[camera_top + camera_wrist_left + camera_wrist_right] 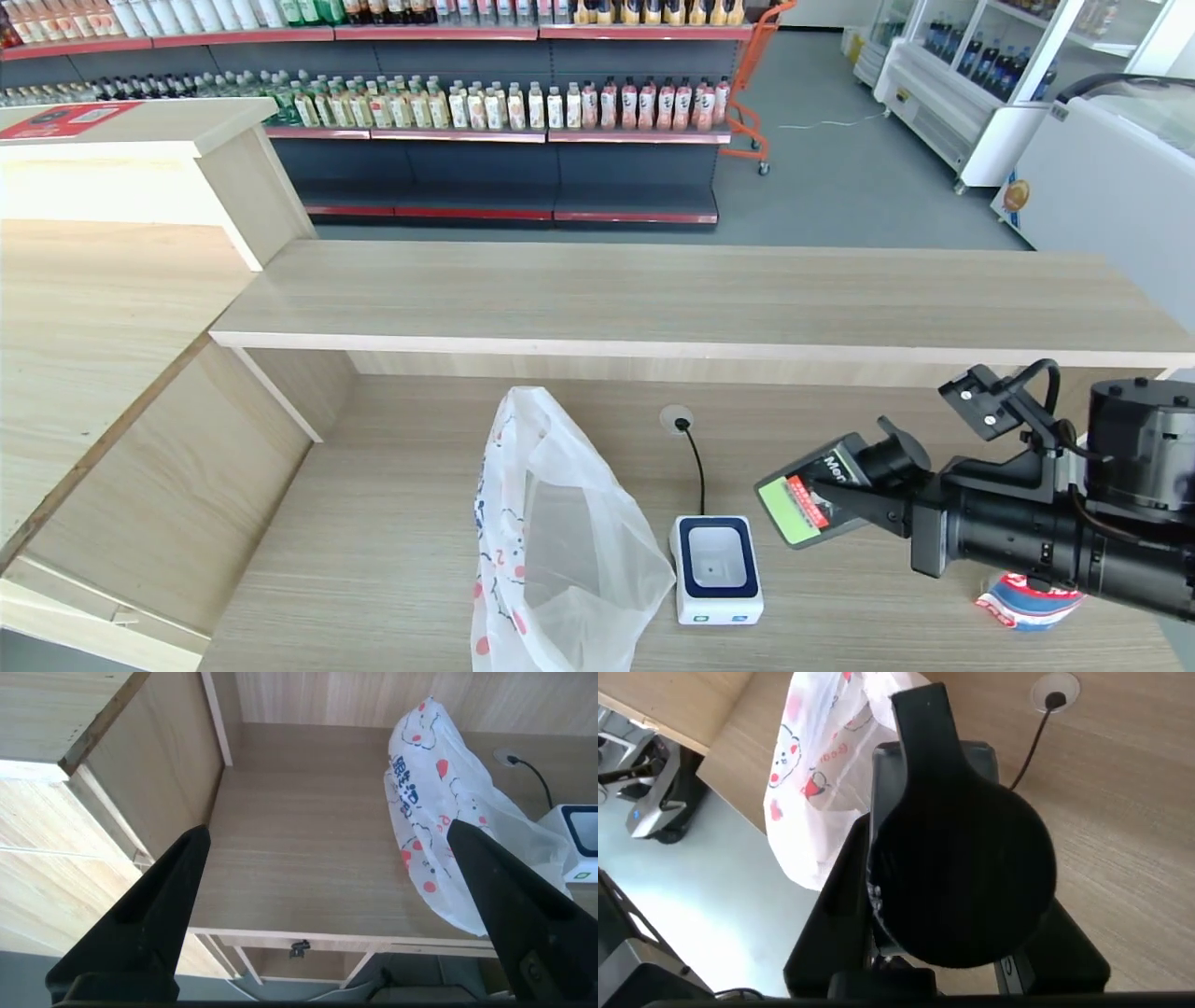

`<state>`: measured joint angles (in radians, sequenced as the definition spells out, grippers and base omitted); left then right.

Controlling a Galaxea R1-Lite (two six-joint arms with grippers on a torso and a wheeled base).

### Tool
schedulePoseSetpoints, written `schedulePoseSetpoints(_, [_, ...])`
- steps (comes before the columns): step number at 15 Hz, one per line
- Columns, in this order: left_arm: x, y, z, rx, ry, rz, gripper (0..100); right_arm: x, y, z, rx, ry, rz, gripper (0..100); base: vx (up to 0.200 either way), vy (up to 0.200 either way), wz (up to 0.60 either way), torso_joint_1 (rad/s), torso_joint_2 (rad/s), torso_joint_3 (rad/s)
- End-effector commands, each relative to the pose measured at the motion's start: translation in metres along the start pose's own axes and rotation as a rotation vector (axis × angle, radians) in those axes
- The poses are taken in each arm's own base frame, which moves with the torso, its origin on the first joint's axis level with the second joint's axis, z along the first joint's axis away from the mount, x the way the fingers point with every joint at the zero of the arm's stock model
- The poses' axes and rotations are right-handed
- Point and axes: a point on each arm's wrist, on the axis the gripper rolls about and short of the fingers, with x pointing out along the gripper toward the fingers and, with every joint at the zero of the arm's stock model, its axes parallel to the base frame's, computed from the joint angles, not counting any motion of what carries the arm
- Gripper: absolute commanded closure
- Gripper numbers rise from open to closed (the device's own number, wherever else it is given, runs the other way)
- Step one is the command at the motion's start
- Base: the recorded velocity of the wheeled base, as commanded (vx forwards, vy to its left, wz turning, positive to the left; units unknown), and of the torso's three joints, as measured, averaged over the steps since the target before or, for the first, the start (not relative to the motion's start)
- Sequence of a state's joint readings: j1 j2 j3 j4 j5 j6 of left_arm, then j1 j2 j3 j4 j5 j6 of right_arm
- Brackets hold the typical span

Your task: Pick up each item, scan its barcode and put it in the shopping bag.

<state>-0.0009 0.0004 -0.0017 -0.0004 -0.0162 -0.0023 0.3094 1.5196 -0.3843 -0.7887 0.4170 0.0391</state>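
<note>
My right gripper (864, 481) is shut on a dark container (795, 504) with a green and red label. It holds it tilted above the counter, just right of the white scanner (715, 567), label end toward the scanner. In the right wrist view the container (962, 859) hides most of what lies behind it. The white plastic shopping bag (551, 532) with red prints stands open to the left of the scanner. My left gripper (327, 915) is open and holds nothing, with the bag (439, 812) ahead and to one side of it.
A red, white and blue packet (1027, 599) lies on the counter under my right arm. The scanner's black cable (695, 462) runs back to a round port (676, 418). A raised counter ledge (691, 299) crosses behind, and a wooden side panel (168, 485) closes the left.
</note>
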Motion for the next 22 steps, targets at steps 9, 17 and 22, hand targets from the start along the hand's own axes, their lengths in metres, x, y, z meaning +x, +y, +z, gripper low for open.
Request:
schedulePoseSetpoints(9, [0.0, 0.0, 0.0, -0.001, -0.001, 0.0, 0, 0.153, 0.015, -0.018, 0.183, 0.105, 0.131, 100, 0.0, 0.0, 0.0, 0.0, 0.0, 0.0])
schedulePoseSetpoints(17, [0.0, 0.0, 0.0, -0.001, -0.001, 0.0, 0, 0.223, 0.042, -0.082, -0.247, 0.214, 0.25, 100, 0.0, 0.0, 0.0, 0.0, 0.0, 0.0])
schedulePoseSetpoints(22, [0.0, 0.0, 0.0, -0.002, -0.001, 0.0, 0, 0.258, 0.048, -0.093, -0.436, 0.165, 0.29, 100, 0.0, 0.0, 0.0, 0.0, 0.0, 0.0])
